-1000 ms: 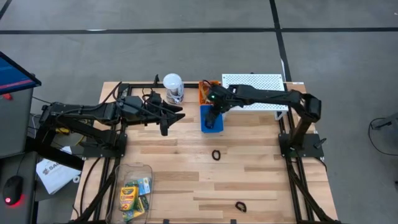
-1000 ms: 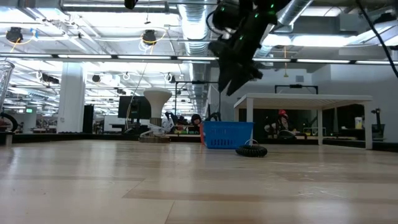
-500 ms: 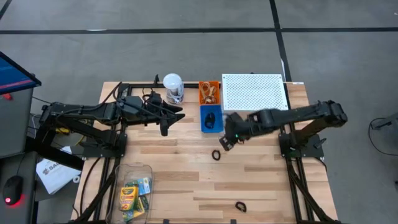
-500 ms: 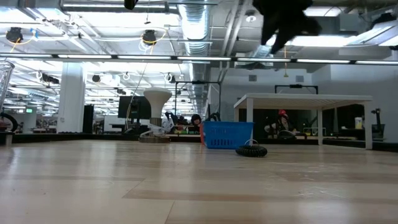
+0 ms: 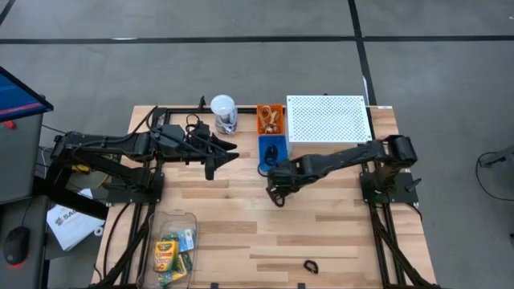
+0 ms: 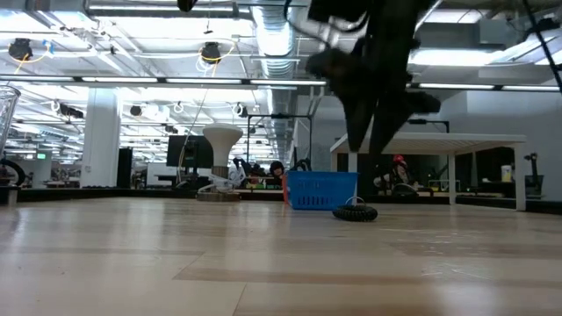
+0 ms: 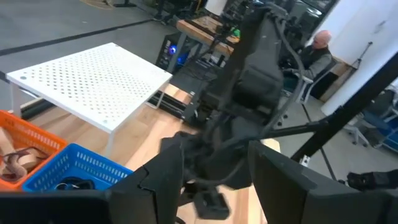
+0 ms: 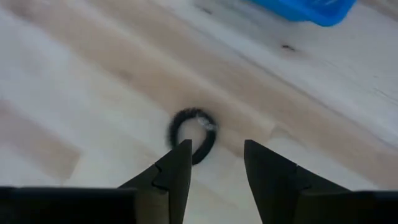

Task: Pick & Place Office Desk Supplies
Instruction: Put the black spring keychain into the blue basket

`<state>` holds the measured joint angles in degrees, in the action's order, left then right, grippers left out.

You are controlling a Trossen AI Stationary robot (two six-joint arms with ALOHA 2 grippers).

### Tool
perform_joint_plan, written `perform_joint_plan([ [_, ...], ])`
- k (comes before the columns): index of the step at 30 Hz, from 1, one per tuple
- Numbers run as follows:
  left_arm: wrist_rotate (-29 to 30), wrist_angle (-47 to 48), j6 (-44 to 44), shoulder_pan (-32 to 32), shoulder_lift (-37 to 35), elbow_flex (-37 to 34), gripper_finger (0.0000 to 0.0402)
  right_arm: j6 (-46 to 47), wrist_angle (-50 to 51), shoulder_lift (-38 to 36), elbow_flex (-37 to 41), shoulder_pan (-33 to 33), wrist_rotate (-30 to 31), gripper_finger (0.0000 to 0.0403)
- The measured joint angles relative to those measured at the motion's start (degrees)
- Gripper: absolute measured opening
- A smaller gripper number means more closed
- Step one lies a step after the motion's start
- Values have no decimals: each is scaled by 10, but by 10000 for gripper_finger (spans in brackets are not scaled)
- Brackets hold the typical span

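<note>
My right gripper [image 8: 214, 171] hangs over the black ring clip [image 8: 193, 135] lying flat on the wooden surface [image 5: 337, 225] just in front of the blue basket [image 5: 266, 157], jaws open. The ring sits ahead of my fingertips, not between them; if I close now I risk pinching air or flicking it away. My left gripper [image 5: 214, 163] waits near the jar [image 5: 223, 113]; its jaws are part open.

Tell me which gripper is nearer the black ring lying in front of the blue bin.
Right. The right gripper hangs open just above the black ring. The left gripper waits well off to the side, near the white-lidded jar.
</note>
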<state>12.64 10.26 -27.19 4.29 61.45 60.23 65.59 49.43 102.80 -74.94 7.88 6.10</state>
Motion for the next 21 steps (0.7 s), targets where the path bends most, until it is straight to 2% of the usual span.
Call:
perform_joint_plan([
  [6, -1, 1, 2, 16, 0, 0, 173, -9, -43, 41, 13, 2, -31, 153],
  [11, -1, 4, 4, 24, 0, 0, 173, -2, -26, 61, 16, 1, -32, 164],
  [21, 0, 10, 4, 24, 0, 0, 173, -1, -69, 83, 23, 6, -48, 166],
])
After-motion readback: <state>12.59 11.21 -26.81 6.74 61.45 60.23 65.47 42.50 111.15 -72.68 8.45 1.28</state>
